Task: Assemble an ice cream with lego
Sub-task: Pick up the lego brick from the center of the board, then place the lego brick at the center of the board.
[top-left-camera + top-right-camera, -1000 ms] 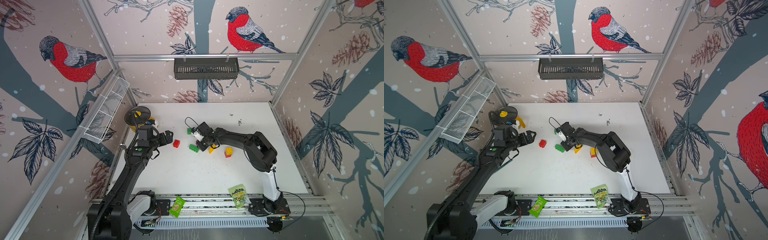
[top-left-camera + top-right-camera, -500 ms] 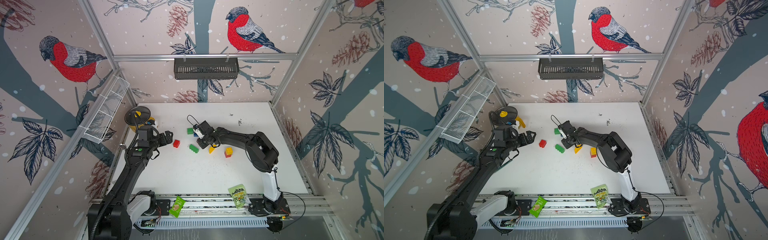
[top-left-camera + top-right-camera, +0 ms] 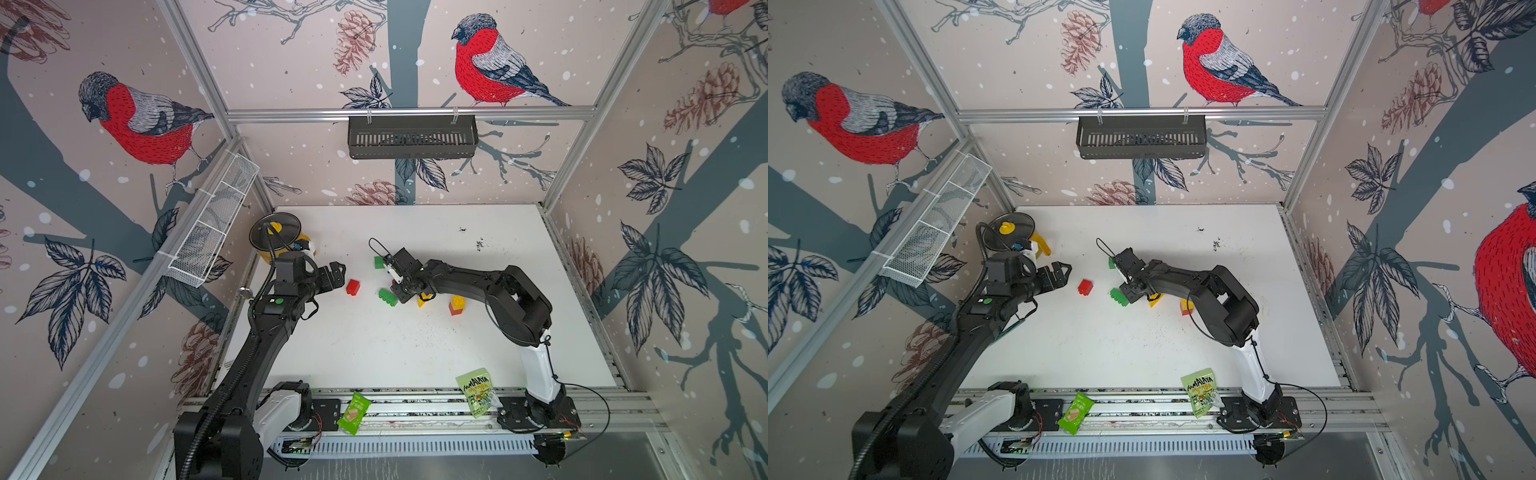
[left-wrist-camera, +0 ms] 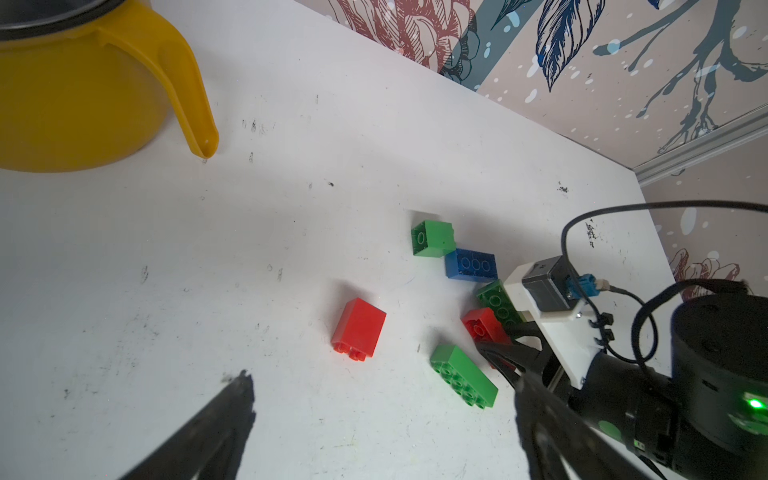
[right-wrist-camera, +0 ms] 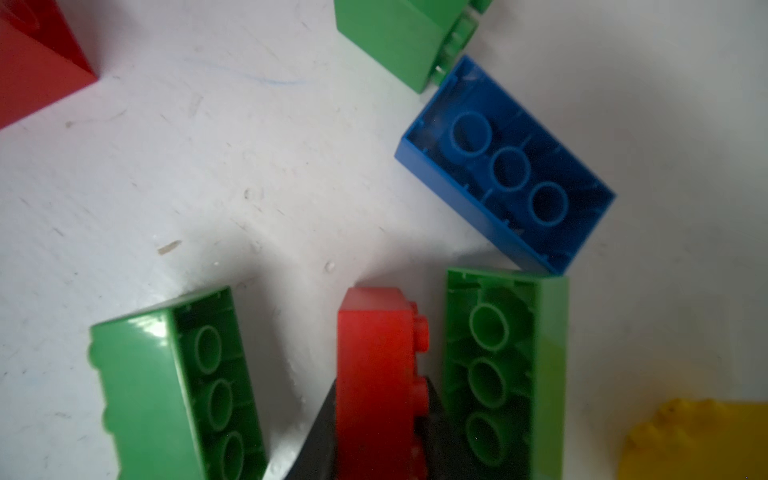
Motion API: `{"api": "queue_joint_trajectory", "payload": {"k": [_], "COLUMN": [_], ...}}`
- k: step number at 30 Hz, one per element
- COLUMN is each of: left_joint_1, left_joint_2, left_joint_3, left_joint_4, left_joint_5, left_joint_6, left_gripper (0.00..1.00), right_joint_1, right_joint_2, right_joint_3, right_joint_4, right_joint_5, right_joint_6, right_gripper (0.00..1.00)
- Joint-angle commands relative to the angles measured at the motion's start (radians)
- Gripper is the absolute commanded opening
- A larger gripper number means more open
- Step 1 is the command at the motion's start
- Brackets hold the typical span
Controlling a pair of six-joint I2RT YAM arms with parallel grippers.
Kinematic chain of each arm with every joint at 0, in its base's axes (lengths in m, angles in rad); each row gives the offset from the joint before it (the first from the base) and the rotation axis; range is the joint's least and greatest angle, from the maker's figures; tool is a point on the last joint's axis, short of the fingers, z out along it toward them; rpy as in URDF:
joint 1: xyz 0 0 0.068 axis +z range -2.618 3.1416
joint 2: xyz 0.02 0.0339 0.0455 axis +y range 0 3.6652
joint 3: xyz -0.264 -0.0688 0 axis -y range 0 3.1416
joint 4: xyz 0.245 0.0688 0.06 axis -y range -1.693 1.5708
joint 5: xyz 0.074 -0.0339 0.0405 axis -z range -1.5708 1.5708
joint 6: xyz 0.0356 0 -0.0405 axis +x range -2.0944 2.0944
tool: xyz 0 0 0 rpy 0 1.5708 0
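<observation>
**Reference item:** loose red brick (image 3: 353, 286), lying on its side on the white surface (image 3: 374, 353), apart from every other piece.

**Left tool** (image 3: 334, 276): released and empty, fingers (image 4: 232, 411) spread wide. It is just beside the loose red brick on the left-arm side, not touching it.

**Right tool** (image 5: 382, 390): clenched on a second red brick (image 5: 376, 332), near the loose red brick on its right-arm side. Whether this piece is clear of the surface cannot be told.

**Lego around the grip:**
- The near long green brick (image 5: 166, 386) lies between the loose red brick and the held one.
- The far long green brick (image 5: 507, 374) lies just beyond the held one, facing its studs.
- The blue brick (image 5: 507, 166) lies hollow side up, at the far green brick's corner.
- The small green brick (image 5: 399, 37) is just beside the blue brick's other end.
- The yellow half-round piece (image 3: 423, 298) and the yellow-on-red stack (image 3: 456, 305) lie farther out on the same side.

**Other items:**
- The yellow jug (image 4: 83, 91) stands on the opposite side of the loose red brick, behind the left tool.
- Two green snack packets (image 3: 353, 412) lie well apart from it, at the arm bases.
</observation>
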Motion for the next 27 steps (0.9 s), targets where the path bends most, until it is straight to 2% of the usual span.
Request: {"api": "queue_joint_trajectory", "payload": {"k": [1, 10, 17, 23, 25, 27], "left_joint_1": [0.002, 0.002, 0.002, 0.002, 0.004, 0.004], "left_joint_2": [-0.012, -0.019, -0.018, -0.022, -0.027, -0.034], "left_joint_3": [-0.007, -0.026, -0.045, -0.057, -0.066, -0.066], "left_joint_4": [0.021, 0.023, 0.063, 0.078, 0.074, 0.058], "left_joint_5": [0.011, 0.001, -0.047, -0.089, -0.114, -0.143], "left_joint_6": [0.003, -0.024, -0.075, -0.104, -0.105, -0.117], "left_gripper": [0.97, 0.97, 0.97, 0.97, 0.97, 0.97], "right_joint_1": [0.024, 0.154, 0.279, 0.332, 0.344, 0.358], "right_joint_2": [-0.046, -0.182, -0.183, -0.133, -0.115, -0.102], "right_joint_3": [-0.008, -0.185, -0.286, -0.306, -0.311, -0.308], "right_joint_4": [-0.059, -0.248, -0.276, -0.263, -0.246, -0.237], "right_joint_5": [0.157, 0.404, 0.498, 0.518, 0.509, 0.504], "right_joint_6": [0.055, 0.299, 0.446, 0.501, 0.500, 0.502], "right_gripper": [0.16, 0.14, 0.14, 0.14, 0.18, 0.26]}}
